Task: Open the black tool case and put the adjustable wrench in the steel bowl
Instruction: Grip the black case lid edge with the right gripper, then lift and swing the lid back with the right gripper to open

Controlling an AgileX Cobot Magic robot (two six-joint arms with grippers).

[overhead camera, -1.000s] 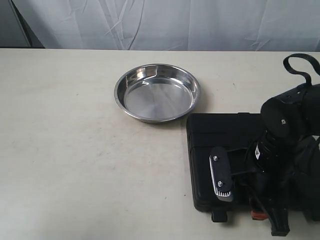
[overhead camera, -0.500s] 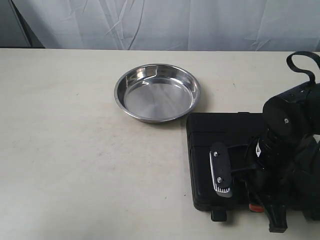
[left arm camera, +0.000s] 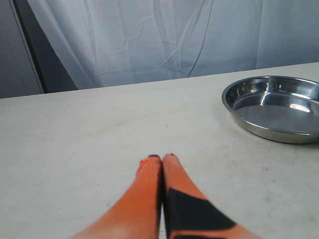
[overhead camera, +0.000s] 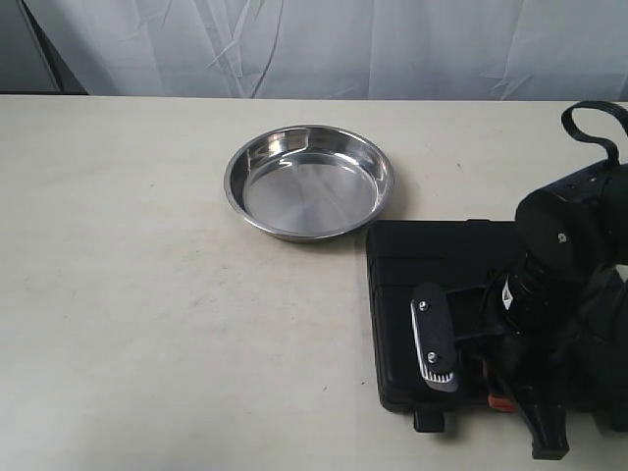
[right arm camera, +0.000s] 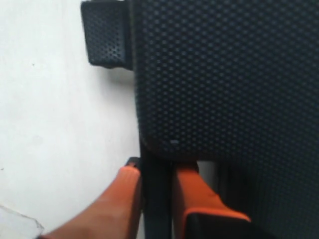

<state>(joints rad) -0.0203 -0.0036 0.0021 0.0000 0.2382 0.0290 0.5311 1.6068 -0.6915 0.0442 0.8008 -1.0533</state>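
Note:
The black tool case (overhead camera: 432, 255) lies closed on the table, just in front of and to the right of the steel bowl (overhead camera: 307, 182), which is empty. The adjustable wrench is hidden. My right gripper (overhead camera: 500, 400) is at the case's front edge. In the right wrist view the case (right arm camera: 224, 74) fills the upper and right part of the frame, and the right gripper (right arm camera: 157, 172) has its orange fingers closed on a black bar sticking out from that edge. My left gripper (left arm camera: 162, 158) is shut and empty, well above bare table, with the bowl (left arm camera: 276, 107) ahead and to one side.
A small black latch tab (overhead camera: 429, 422) sticks out of the case's front edge near the table's front edge. The right arm's bulk (overhead camera: 569, 294) covers the right half of the case. A white curtain (overhead camera: 324, 44) hangs behind the table.
The right arm has shifted very slightly at the case's front edge. The case lid stays down, and the bowl has not moved.

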